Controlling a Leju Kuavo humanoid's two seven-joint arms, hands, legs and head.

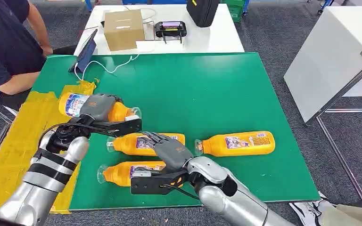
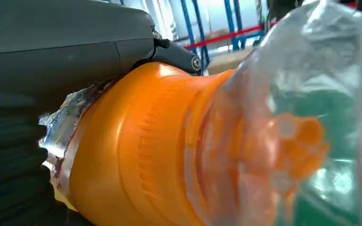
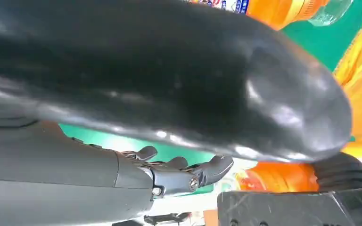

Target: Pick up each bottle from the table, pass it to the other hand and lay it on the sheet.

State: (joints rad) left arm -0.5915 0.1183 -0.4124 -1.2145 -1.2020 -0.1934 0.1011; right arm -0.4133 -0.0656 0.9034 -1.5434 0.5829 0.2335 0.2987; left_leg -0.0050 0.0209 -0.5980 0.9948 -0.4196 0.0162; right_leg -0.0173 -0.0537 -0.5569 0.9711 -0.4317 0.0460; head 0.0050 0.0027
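My left hand (image 1: pixel 96 107) grips an orange bottle (image 1: pixel 73 103) lying sideways just above the edge where the yellow sheet (image 1: pixel 23 136) meets the green mat (image 1: pixel 193 89). The left wrist view shows that bottle (image 2: pixel 146 150) close up, its clear cap forward, under the left hand (image 2: pixel 52 47). My right hand (image 1: pixel 169 149) hovers with its fingers stretched out over the label end of a second bottle (image 1: pixel 127 143) lying on the mat, and holds nothing. Its fingers (image 3: pixel 179 169) are apart. Two more bottles lie on the mat, one to the right (image 1: pixel 238 143) and one near the front edge (image 1: pixel 118 173).
A person (image 1: pixel 4 47) sits at the far left by the table's corner. A tablet (image 1: pixel 86 52) with a white cable leans at the mat's back edge. Behind it a white table carries a cardboard box (image 1: pixel 124 29), a black device (image 1: pixel 170 29) and a black bag (image 1: pixel 201 12).
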